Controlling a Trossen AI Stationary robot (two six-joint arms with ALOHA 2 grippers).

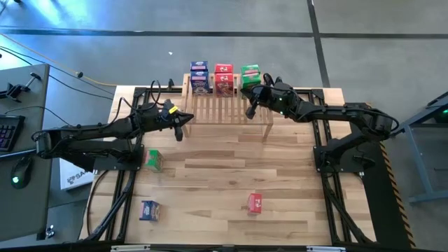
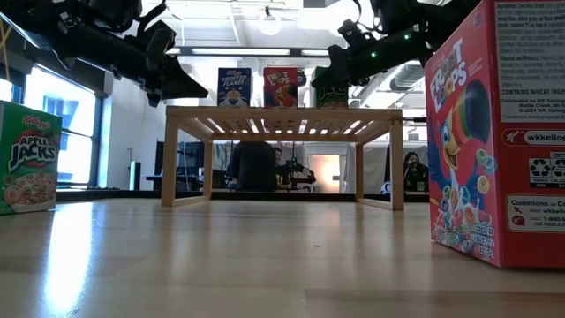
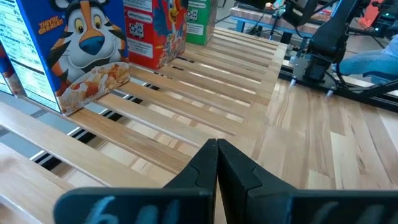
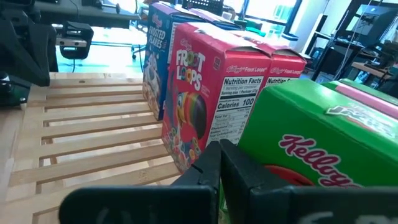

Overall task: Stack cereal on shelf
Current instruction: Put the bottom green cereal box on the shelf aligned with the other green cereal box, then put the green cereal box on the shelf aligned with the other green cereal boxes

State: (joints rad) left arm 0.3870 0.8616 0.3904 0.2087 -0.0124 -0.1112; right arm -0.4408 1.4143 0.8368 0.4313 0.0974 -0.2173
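High view: green (image 1: 154, 160), blue (image 1: 149, 210), red (image 1: 255, 203) boxes loose before shelf (image 1: 227, 106).

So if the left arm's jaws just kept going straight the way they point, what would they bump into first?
Probably the shelf's wooden slats: the left gripper points low across them. The blue box stands off to one side, likely missed, though depth is hard to judge.

Boxes (image 1: 222, 78) atop shelf (image 1: 227, 108) (perhaps six), three loose
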